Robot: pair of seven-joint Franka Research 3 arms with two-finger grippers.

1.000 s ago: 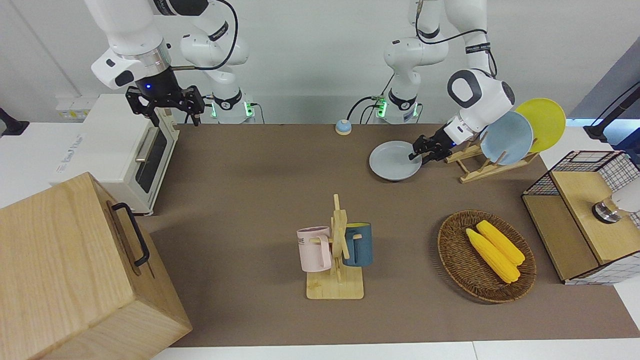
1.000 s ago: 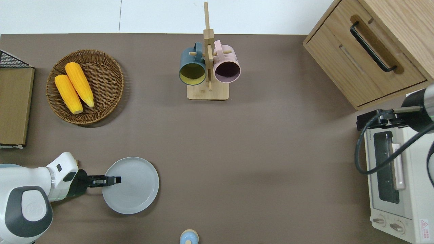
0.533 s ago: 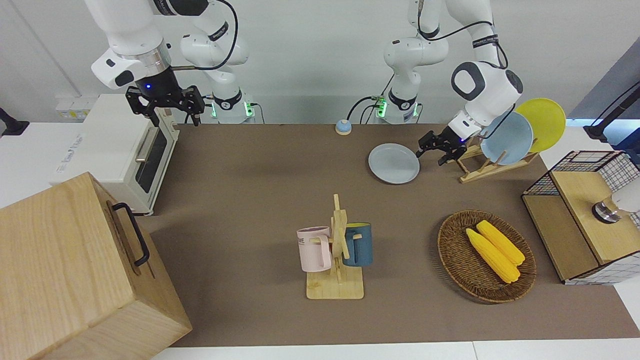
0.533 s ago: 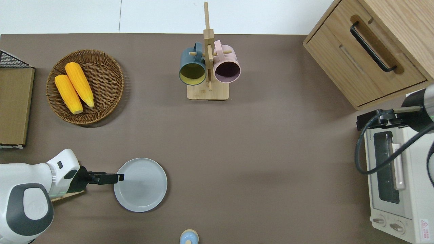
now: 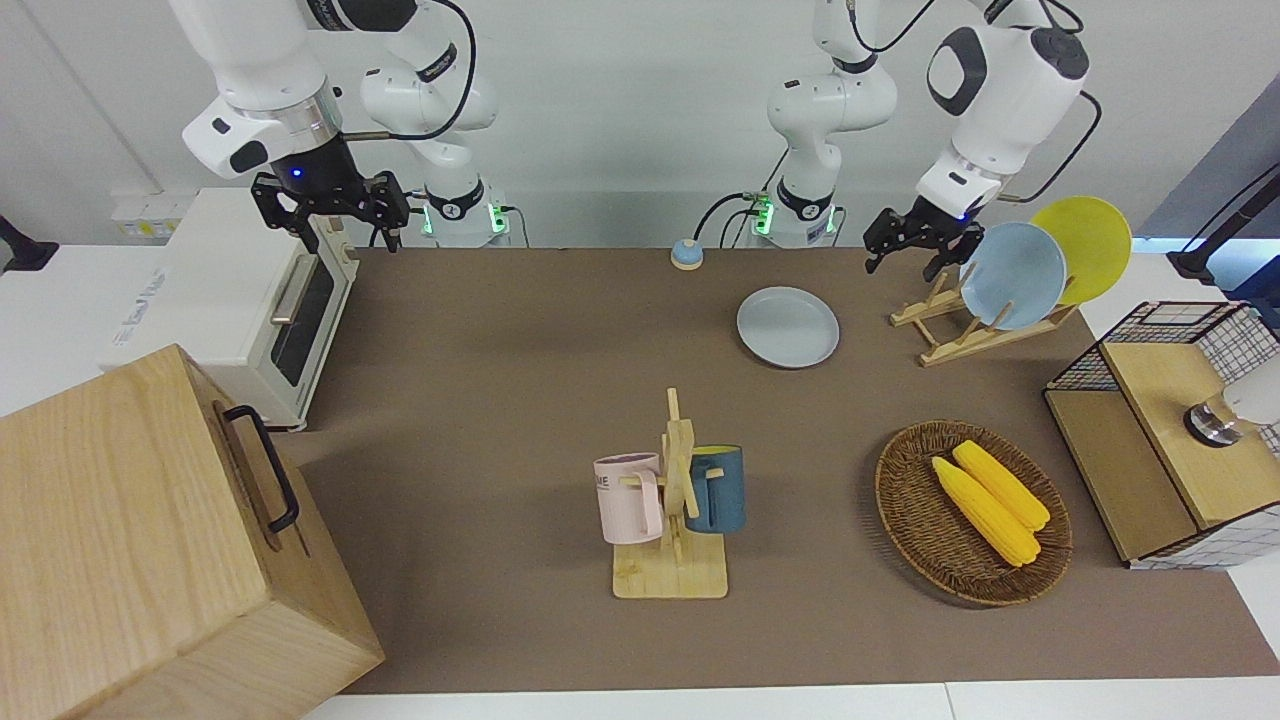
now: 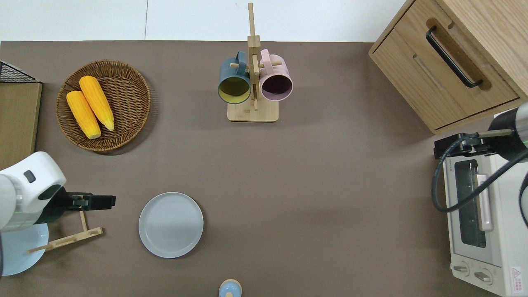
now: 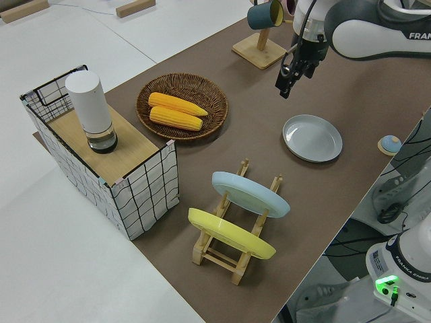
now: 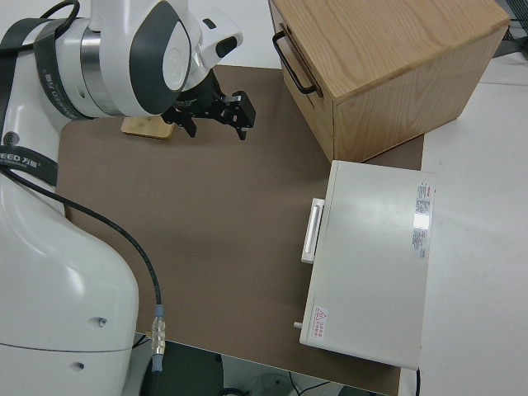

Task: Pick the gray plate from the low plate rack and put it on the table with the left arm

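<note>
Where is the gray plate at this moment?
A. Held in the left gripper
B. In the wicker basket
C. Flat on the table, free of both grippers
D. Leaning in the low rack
C: the gray plate lies flat on the table beside the rack, while the left gripper is raised clear of it.

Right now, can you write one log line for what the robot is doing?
task: gray plate to table | gray plate: flat on table, off low plate rack | left gripper: open, empty, over rack | right arm: parked
</note>
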